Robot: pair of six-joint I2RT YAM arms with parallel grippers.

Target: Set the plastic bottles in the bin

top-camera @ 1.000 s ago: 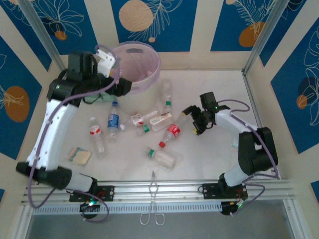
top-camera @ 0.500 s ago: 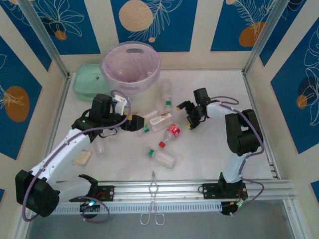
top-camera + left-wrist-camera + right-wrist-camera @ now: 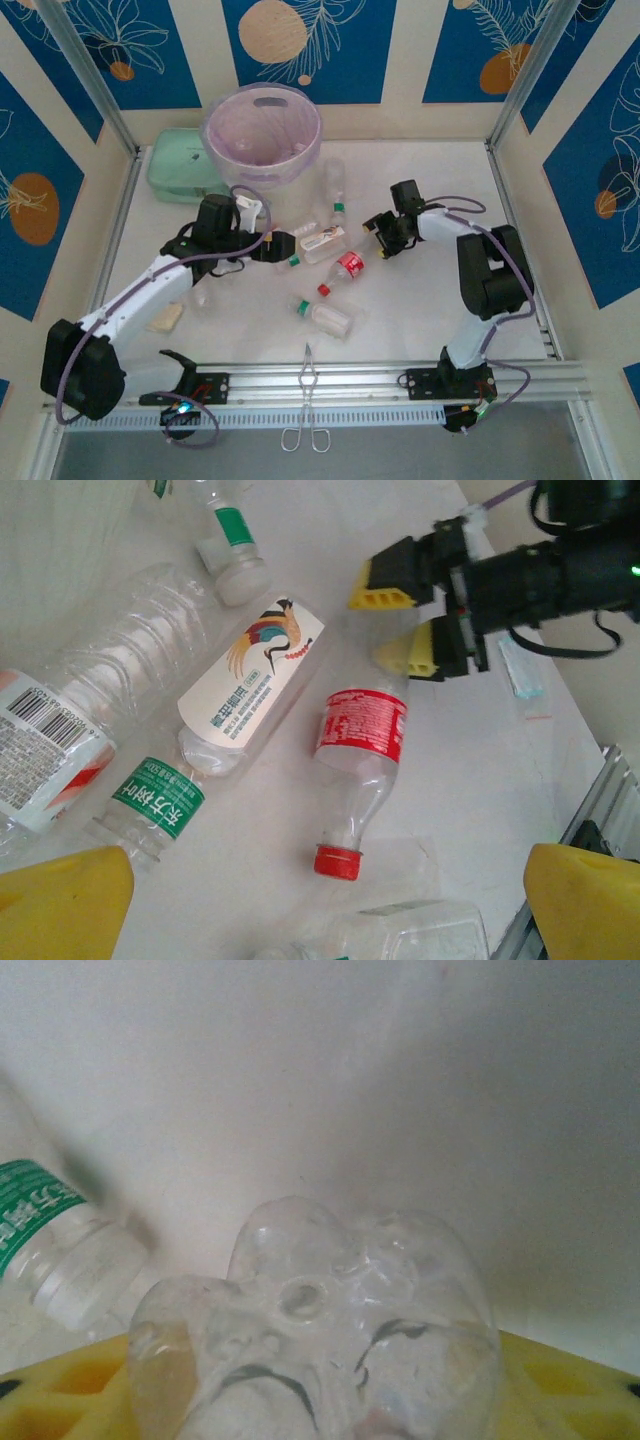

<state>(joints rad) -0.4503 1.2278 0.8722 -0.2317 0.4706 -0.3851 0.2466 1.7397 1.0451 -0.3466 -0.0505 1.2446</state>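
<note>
Pickup under way on the pale tabletop (image 3: 430,300): the right pincer (image 3: 383,232) stands around the bottom end of a clear plastic bottle with a red label and red cap (image 3: 346,266). The bottle lies on its side near the middle of the tabletop, cap aimed toward the near edge. From the right wrist, its petal-shaped base sits between the yellow pads (image 3: 50,1400), but whether they already pinch it cannot be told. The left pincer (image 3: 281,246) hovers with jaws wide apart and nothing between them, over a cluster of other bottles just left of the middle, among them a clear bottle with a white bird-print label (image 3: 250,670). The round translucent pinkish-lilac bin (image 3: 300,165) stands at the far edge, left of centre. It is beside a mint-green zip case (image 3: 175,172) and well apart from the red-labelled bottle. The step in hand looks like the grasp itself. With many bottles lying loose, the job appears far from done. The next move calls for a sure hold on the thin, slippery base and a lift clear of its neighbours. Then comes a carry toward the far edge, around the left arm, with release only once past the bin's rim.
</note>
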